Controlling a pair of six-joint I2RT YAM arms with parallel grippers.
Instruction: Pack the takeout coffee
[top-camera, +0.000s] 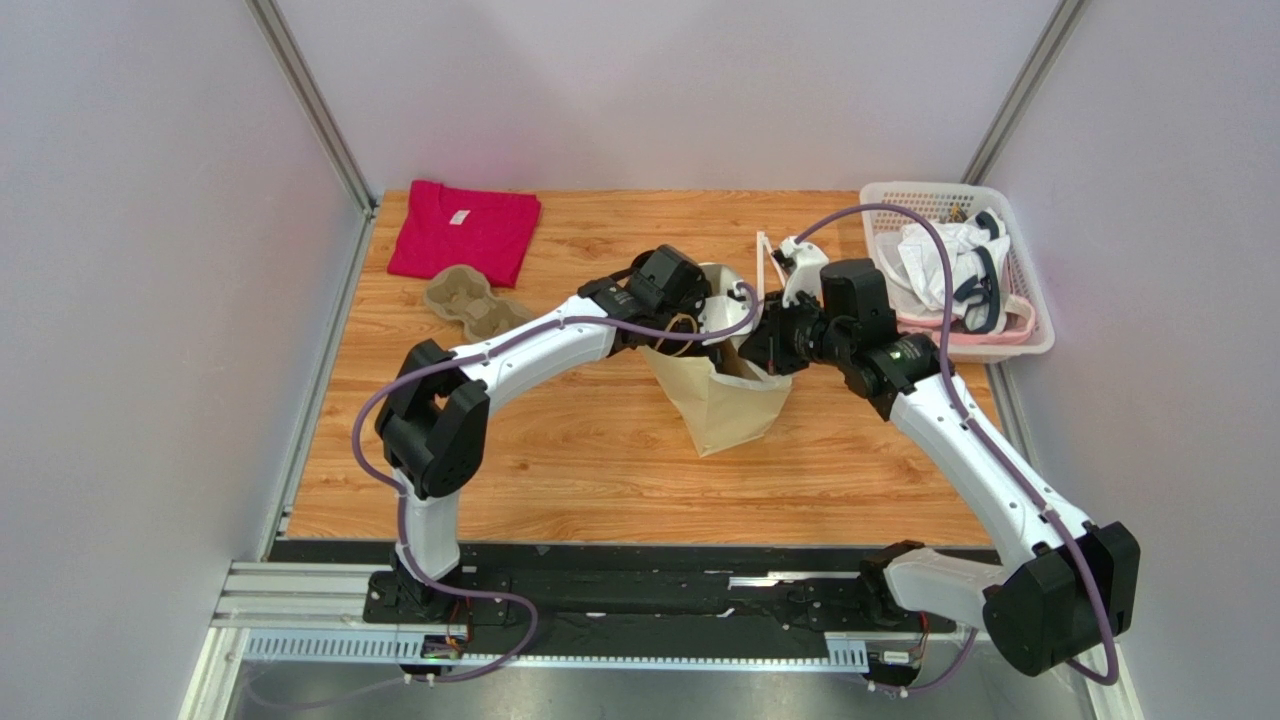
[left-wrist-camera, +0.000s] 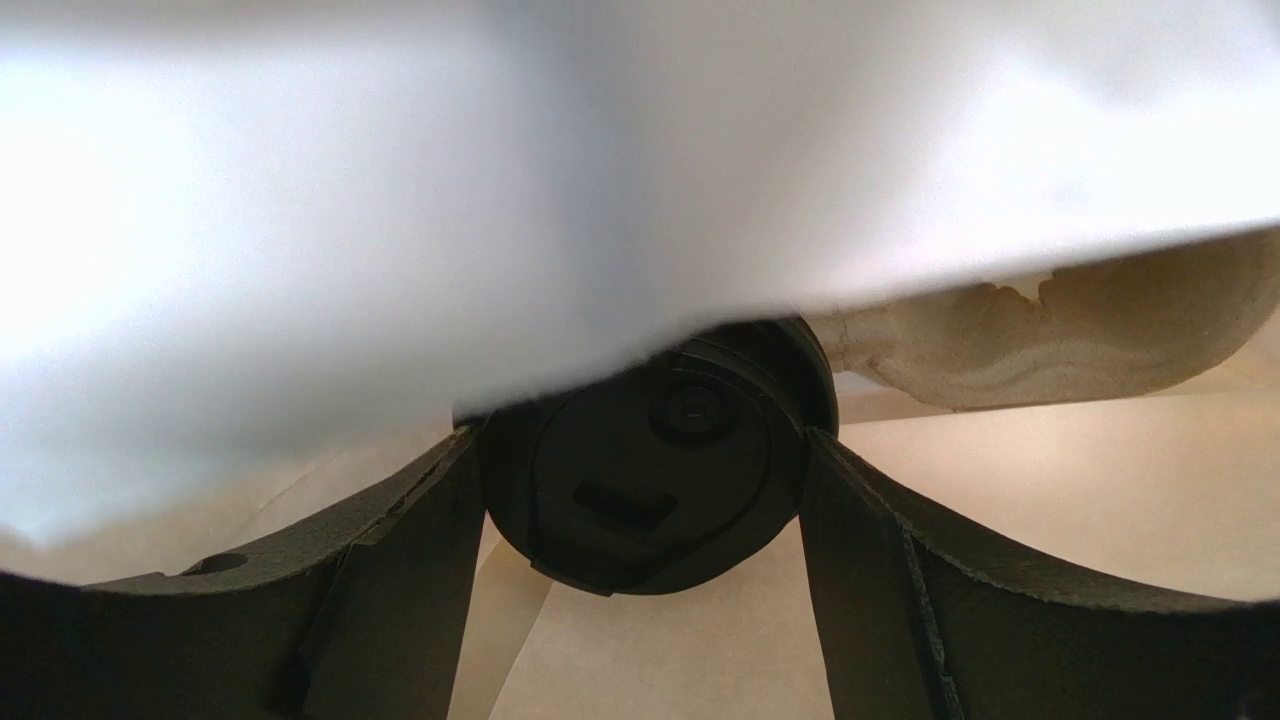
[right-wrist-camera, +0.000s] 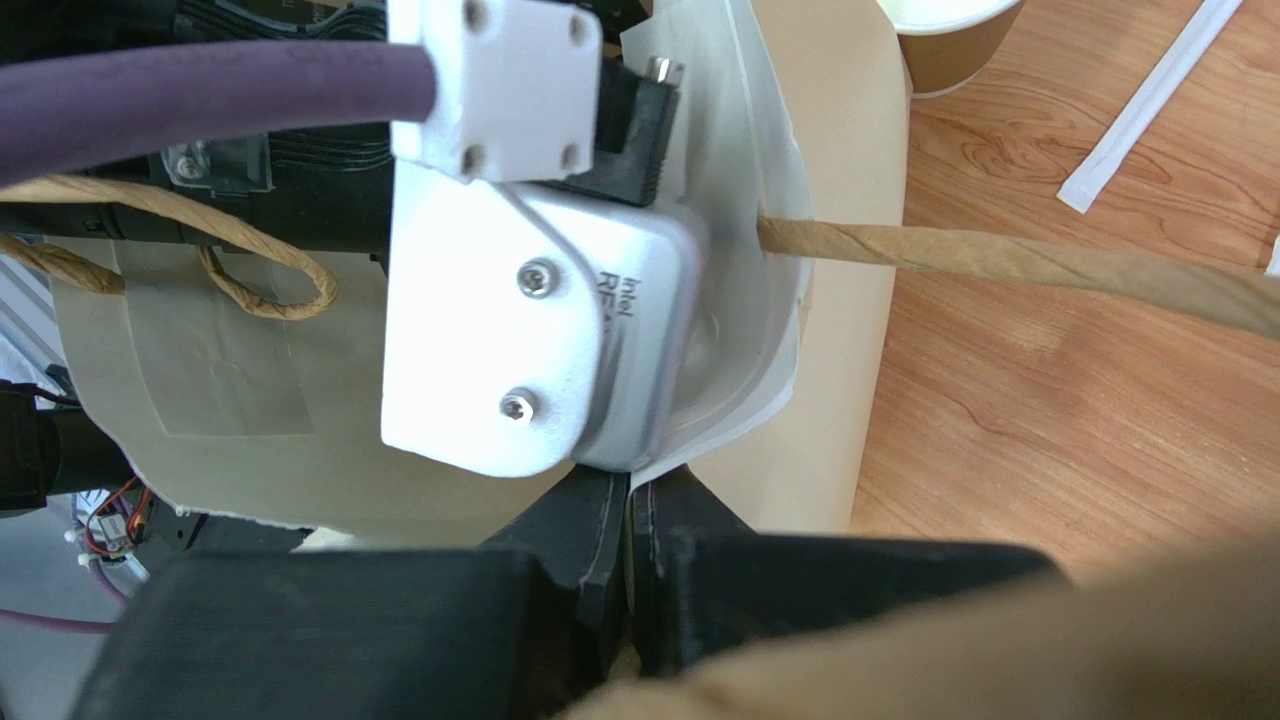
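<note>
The takeout coffee (left-wrist-camera: 646, 465) shows only its round black lid, seen from above inside the tan paper bag (top-camera: 724, 402); its cup is hidden below. My left gripper (left-wrist-camera: 639, 447) reaches down into the bag, and its two fingers (left-wrist-camera: 428, 555) press the lid's opposite sides. From above, the left gripper (top-camera: 672, 288) sits over the bag's mouth. My right gripper (right-wrist-camera: 631, 488) is shut on the bag's pale rim (right-wrist-camera: 721, 428), holding the mouth from the right side (top-camera: 759, 342). The bag's white inner wall (left-wrist-camera: 451, 195) blocks the upper left wrist view.
A rough tan pulp piece (left-wrist-camera: 1052, 338) lies inside the bag. A cardboard cup carrier (top-camera: 473, 300) and red shirt (top-camera: 463, 228) sit back left. A white basket (top-camera: 962, 263) of cloths stands back right. An open tan cup (right-wrist-camera: 947, 30), a white straw wrapper (right-wrist-camera: 1150, 98) and the bag's paper handle (right-wrist-camera: 1022, 263) lie near the bag.
</note>
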